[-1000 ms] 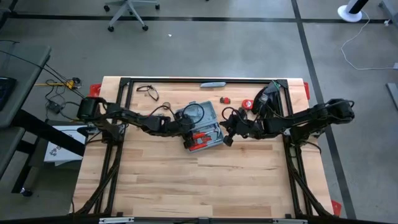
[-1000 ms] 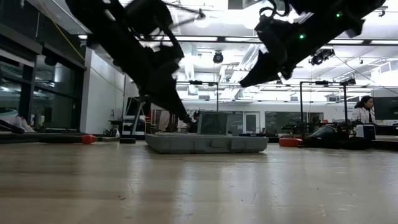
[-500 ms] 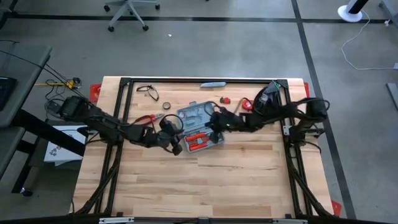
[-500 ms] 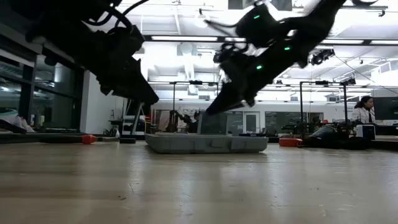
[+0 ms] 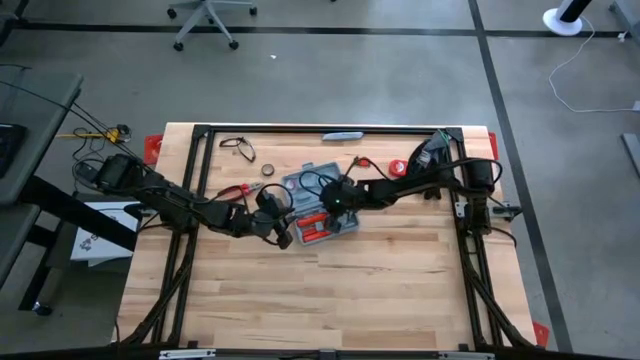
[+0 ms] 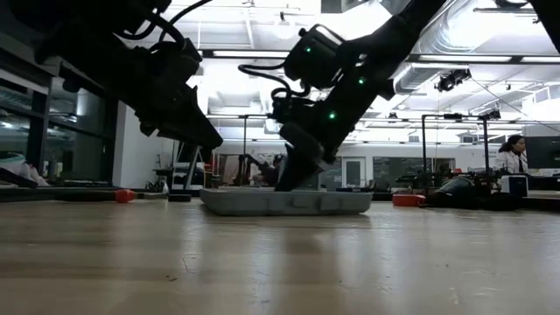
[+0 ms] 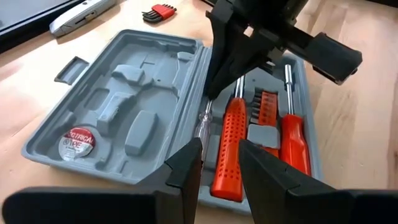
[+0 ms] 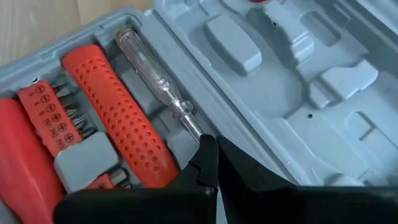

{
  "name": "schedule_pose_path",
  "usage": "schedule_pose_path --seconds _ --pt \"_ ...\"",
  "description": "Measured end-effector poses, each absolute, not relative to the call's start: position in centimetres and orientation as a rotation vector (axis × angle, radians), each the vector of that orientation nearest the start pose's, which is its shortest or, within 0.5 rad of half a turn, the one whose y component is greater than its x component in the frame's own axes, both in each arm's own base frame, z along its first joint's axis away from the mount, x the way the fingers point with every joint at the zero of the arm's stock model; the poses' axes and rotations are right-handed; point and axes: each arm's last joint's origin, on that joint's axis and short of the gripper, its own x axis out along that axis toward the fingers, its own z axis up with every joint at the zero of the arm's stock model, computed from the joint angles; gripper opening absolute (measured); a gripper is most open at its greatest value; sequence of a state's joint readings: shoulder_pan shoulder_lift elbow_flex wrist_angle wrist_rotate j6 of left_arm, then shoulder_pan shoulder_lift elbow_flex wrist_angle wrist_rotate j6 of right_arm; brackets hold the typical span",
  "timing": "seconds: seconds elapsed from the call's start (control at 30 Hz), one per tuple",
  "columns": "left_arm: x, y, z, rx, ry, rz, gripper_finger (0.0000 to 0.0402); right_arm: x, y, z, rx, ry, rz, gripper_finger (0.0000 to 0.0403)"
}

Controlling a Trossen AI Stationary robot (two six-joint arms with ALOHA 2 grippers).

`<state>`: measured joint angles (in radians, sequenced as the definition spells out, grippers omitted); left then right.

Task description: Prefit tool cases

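My right gripper (image 8: 211,163), fingers closed with nothing between them, presses its tips on the clear tester (image 8: 160,78) lying in the hinge-side slot of the open case (image 5: 318,202) at table centre. Recommended: push straight down, seat it flush, avoid the red screwdriver (image 8: 118,115) alongside. My left gripper (image 7: 219,167) hovers part-open at the case's near edge, empty.

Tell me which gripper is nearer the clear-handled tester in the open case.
Right. The right gripper, shut, has its tips on the clear-handled tester inside the tool case. The left gripper hovers just off the case's near edge, jaws apart, holding nothing.
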<state>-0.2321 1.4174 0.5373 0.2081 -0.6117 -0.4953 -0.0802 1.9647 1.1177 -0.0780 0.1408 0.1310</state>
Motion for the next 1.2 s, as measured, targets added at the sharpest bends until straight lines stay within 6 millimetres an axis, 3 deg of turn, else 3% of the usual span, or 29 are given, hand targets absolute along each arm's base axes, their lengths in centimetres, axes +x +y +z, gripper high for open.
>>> schedule_pose_path --seconds 0.5,0.8,1.03,1.2 --pt "25.2 -3.9 15.5 -0.195 0.509 0.521 0.0099 38.5 -3.4 12.0 0.1 0.932 -0.262 0.0" --pt "27.7 -1.9 12.0 -0.219 0.54 0.471 0.0099 38.5 -3.4 11.9 0.098 0.933 -0.254 0.0" --pt "29.6 0.5 9.4 -0.285 0.583 0.569 0.0099 38.4 -3.4 11.9 0.1 0.942 -0.257 0.0" --pt "29.9 0.8 8.6 -0.341 0.615 0.512 0.0099 38.3 -3.3 11.8 0.098 0.954 -0.251 0.0"
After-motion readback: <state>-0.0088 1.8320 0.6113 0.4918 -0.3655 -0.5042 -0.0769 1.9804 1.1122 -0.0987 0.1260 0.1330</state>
